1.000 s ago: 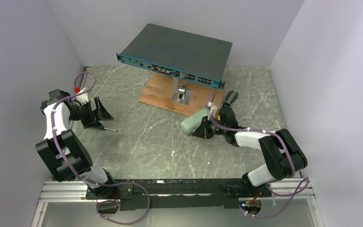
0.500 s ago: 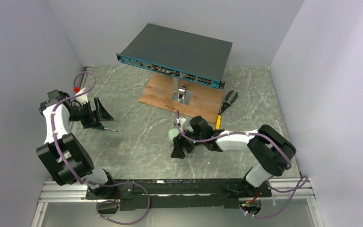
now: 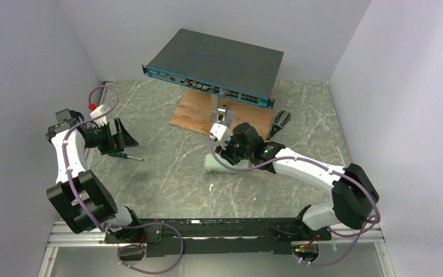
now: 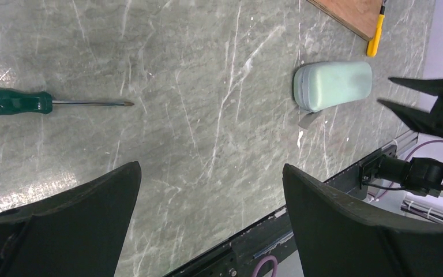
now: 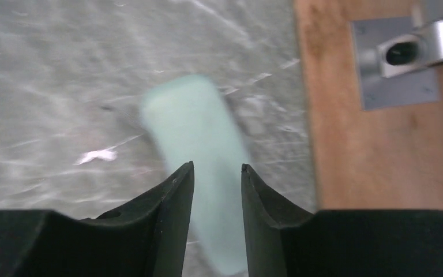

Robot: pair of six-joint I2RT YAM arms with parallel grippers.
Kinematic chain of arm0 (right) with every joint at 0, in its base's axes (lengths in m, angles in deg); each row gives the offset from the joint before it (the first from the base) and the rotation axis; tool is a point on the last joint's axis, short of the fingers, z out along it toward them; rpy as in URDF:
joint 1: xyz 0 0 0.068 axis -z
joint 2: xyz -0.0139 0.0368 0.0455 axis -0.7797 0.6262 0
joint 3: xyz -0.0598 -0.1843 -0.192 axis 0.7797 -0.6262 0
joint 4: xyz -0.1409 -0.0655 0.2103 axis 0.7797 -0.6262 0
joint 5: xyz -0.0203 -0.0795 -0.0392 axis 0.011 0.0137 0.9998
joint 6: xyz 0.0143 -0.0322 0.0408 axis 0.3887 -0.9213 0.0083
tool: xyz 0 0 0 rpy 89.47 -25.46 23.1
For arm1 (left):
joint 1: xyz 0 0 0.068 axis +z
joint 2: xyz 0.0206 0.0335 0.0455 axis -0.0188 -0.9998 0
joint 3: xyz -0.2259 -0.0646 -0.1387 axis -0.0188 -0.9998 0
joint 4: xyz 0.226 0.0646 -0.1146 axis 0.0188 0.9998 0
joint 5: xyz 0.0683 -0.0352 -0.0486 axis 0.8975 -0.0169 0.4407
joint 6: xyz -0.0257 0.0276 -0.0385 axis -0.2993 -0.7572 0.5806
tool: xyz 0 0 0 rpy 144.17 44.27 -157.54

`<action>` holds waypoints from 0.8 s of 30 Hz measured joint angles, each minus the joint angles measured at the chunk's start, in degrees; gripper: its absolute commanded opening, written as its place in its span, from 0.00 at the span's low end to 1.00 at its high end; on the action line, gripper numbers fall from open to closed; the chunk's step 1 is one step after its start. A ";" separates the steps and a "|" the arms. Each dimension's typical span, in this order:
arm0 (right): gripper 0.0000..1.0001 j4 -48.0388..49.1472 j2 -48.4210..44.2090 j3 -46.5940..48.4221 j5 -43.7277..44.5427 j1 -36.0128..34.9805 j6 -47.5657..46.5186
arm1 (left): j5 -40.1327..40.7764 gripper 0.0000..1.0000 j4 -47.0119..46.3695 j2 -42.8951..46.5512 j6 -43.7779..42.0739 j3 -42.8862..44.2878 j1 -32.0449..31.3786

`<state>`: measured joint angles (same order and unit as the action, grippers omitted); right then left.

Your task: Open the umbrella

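No umbrella shows in any view. A pale grey-green oval case [image 3: 214,163] lies flat on the marble table, closed; it also shows in the left wrist view [image 4: 333,85]. My right gripper [image 3: 231,151] hovers just above the case [image 5: 199,124] with its jaws a narrow gap apart and nothing between them [image 5: 217,165]. My left gripper [image 3: 121,137] is wide open and empty at the far left [image 4: 211,167], well away from the case.
A green-handled screwdriver [image 3: 124,154] lies by the left gripper [image 4: 11,103]. A wooden board [image 3: 193,115] with a metal bracket [image 5: 406,52] carries a dark network switch [image 3: 216,63]. Yellow-handled pliers [image 3: 276,128] lie beside the board.
The right gripper moved the case from the right toward the table's middle, then rose above it. The left arm has barely moved.
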<state>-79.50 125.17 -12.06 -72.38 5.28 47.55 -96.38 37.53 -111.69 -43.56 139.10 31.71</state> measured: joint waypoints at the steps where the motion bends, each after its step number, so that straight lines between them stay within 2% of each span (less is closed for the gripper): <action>1: 0.23 0.76 1.09 0.50 2.34 0.00 -1.60 | -0.07 0.99 -0.17 0.46 0.02 -0.20 0.00; 4: 0.05 2.89 5.11 0.57 10.03 0.00 -6.91 | -0.07 0.99 -0.28 1.46 0.35 -0.83 0.00; 7: 0.00 4.31 9.42 0.57 15.10 0.52 -11.45 | -0.07 0.99 -0.68 1.99 0.76 -1.51 0.00; 17: 0.00 4.74 21.64 4.35 17.59 5.66 -18.32 | -0.04 0.99 -1.22 3.17 1.73 -1.99 0.00; 24: 0.00 6.01 25.81 5.79 17.66 8.41 -21.86 | 0.00 0.99 -1.25 3.15 1.81 -1.97 0.00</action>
<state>-73.48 150.98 -6.27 -54.72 13.69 25.70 -96.38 36.28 -108.55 -41.75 137.13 31.71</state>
